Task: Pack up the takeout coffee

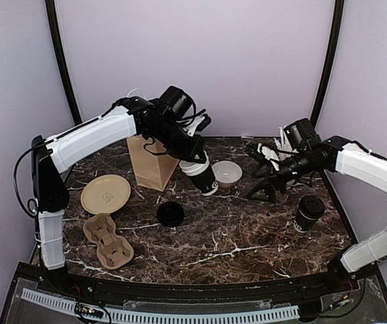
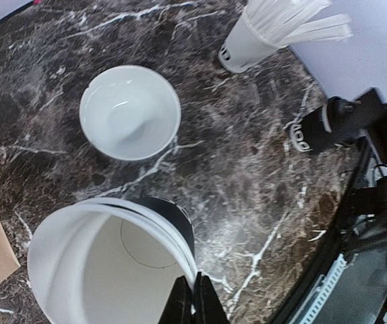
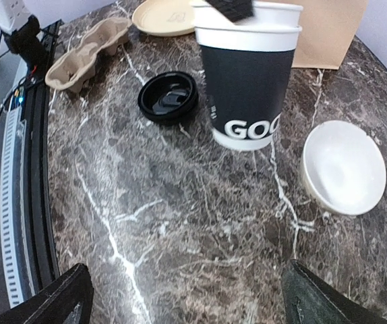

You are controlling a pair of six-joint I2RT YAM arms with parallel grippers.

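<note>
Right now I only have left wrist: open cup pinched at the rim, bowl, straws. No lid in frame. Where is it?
Observer: The black lid lies on the table, nearer the arm bases than the open cup and apart from it.
Operator: Right gripper?
Observer: The right gripper is open, with nothing between its fingers, and it points at the cup.
Operator: Carrier?
Observer: The cardboard carrier sits near-left, in front of the tan plate.
</note>
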